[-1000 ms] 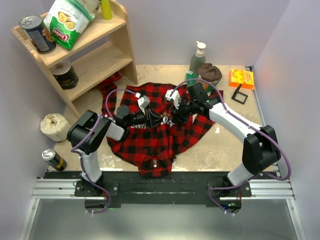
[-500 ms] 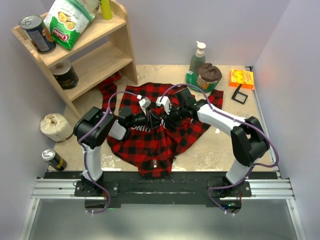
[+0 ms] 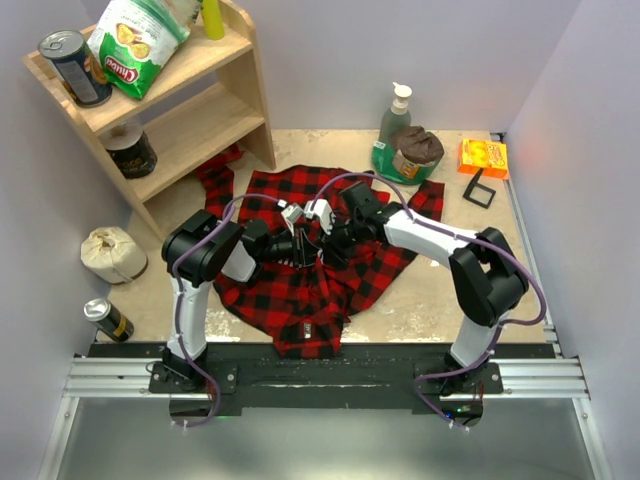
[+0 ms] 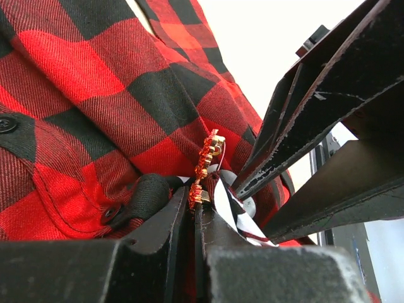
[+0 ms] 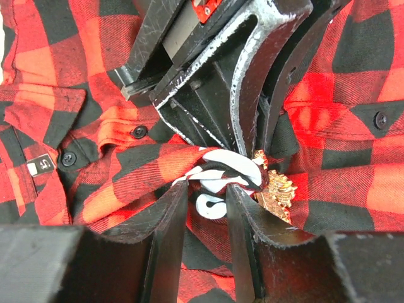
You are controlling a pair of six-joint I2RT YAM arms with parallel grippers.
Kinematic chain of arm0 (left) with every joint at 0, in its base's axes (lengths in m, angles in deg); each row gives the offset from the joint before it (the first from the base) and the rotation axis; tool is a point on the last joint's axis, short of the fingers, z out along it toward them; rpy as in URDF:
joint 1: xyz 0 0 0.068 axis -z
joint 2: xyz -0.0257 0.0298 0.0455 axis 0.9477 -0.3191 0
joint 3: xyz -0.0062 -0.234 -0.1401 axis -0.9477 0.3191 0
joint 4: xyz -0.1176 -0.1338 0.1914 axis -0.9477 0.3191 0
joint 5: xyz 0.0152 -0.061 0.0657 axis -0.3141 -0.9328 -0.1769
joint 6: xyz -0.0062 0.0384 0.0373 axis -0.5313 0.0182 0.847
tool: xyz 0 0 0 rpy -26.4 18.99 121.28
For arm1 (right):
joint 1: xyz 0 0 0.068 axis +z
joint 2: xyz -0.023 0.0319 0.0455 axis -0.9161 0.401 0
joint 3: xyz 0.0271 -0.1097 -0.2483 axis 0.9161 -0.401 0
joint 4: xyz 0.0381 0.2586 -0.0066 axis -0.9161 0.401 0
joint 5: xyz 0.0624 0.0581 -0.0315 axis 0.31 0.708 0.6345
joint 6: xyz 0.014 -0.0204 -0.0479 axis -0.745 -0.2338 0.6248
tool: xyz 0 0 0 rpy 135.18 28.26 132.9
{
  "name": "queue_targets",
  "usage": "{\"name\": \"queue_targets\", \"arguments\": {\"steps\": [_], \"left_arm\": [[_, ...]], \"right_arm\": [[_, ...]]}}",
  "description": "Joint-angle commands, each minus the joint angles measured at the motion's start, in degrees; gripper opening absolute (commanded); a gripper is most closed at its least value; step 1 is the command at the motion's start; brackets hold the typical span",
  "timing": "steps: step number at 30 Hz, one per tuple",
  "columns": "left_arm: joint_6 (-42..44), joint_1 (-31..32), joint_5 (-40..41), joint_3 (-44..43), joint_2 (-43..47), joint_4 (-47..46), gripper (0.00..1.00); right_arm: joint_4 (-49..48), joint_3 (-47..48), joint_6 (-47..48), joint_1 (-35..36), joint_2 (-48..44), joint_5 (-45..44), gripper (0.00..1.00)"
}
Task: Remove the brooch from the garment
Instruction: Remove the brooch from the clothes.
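The garment (image 3: pixel 300 280), a red-and-black plaid shirt, lies spread on the table. Both grippers meet over its middle. My left gripper (image 3: pixel 303 243) is shut on the lower edge of the brooch (image 4: pixel 205 165), a small gold ornament standing on edge at its fingertips (image 4: pixel 193 199). The brooch also shows in the right wrist view (image 5: pixel 275 192), just right of my right gripper (image 5: pixel 207 189). My right gripper (image 3: pixel 323 240) pinches a bunched fold of the garment's black patch with white letters (image 5: pixel 224 173) right beside the brooch. The brooch is hidden in the top view.
A wooden shelf (image 3: pixel 170 110) with a chip bag and cans stands at the back left. A soap bottle (image 3: pixel 396 110), a brown lump (image 3: pixel 415 150), an orange box (image 3: pixel 483 157) and a black frame (image 3: pixel 478 190) sit at the back right. A can (image 3: pixel 108 318) and a cloth sack (image 3: pixel 112 253) are on the left.
My right gripper has moved left and my left gripper right, until they meet over the shirt's middle. The right arm no longer covers the brown lump.
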Motion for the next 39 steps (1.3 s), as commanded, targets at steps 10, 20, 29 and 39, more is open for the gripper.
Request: {"name": "queue_targets", "arguments": {"steps": [10,20,29,39], "left_arm": [[-1.86,0.3,-1.97,-1.65,1.89,-33.89,0.0],[-3.0,0.21,-2.32,-2.09,3.29,-33.89,0.0],[-5.02,0.12,-2.5,-2.53,4.88,-33.81,0.0],[-6.6,-0.32,-2.5,-2.96,5.58,-33.89,0.0]], "right_arm": [[6.34,5.87,4.22,-1.2,-8.21,2.83,0.36],[4.15,7.81,3.43,-11.39,-6.11,8.02,0.37],[0.2,3.32,4.66,-12.63,-5.4,10.47,0.38],[-0.76,1.74,5.45,-15.09,-2.68,17.95,0.41]]}}
